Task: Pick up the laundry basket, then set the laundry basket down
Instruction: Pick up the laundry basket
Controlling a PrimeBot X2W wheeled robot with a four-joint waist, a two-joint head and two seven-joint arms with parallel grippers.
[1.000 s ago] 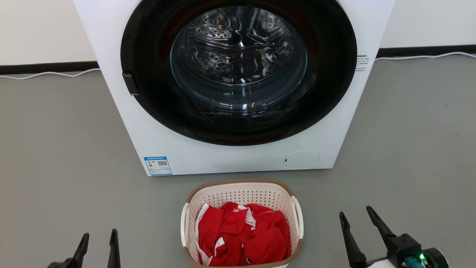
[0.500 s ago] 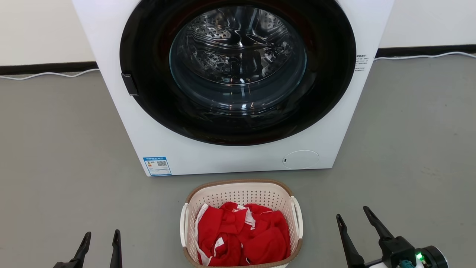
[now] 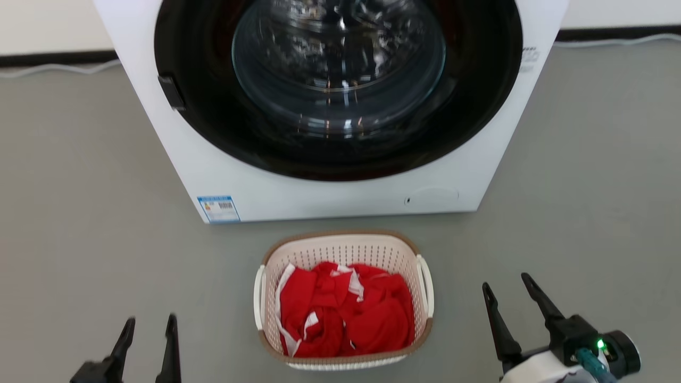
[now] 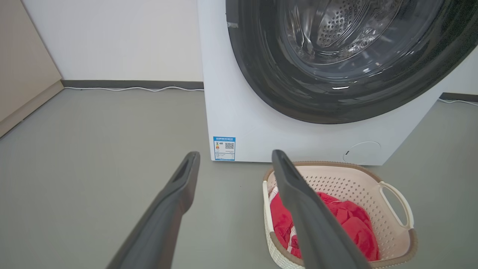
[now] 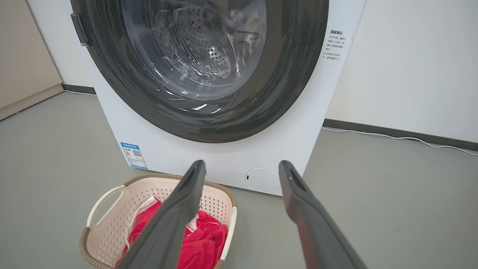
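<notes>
The laundry basket [image 3: 346, 248] stands on the grey floor just before the washer, cream with perforated walls, a brown rim and white loop handles at both sides. Red and white cloth [image 3: 346, 314] fills it. My left gripper [image 3: 150, 322] is open at the lower left, well to the basket's left. Open too, my right gripper [image 3: 506, 284] hangs to the basket's right, apart from the handle. The left wrist view has the basket [image 4: 358, 183] right of the open left gripper [image 4: 235, 155]. In the right wrist view the basket [image 5: 112, 224] lies left of the open right gripper [image 5: 242, 164].
A white front-loading washer [image 3: 298, 197] with a dark round door [image 3: 340, 85] rises right behind the basket. A white cable [image 3: 53, 68] runs along the dark skirting at the wall. Grey floor [image 3: 80, 186] spreads to both sides.
The whole head picture has shifted: the camera has tilted down and moved closer, so washer and basket sit higher. Both grippers stay open, with more of their fingers showing.
</notes>
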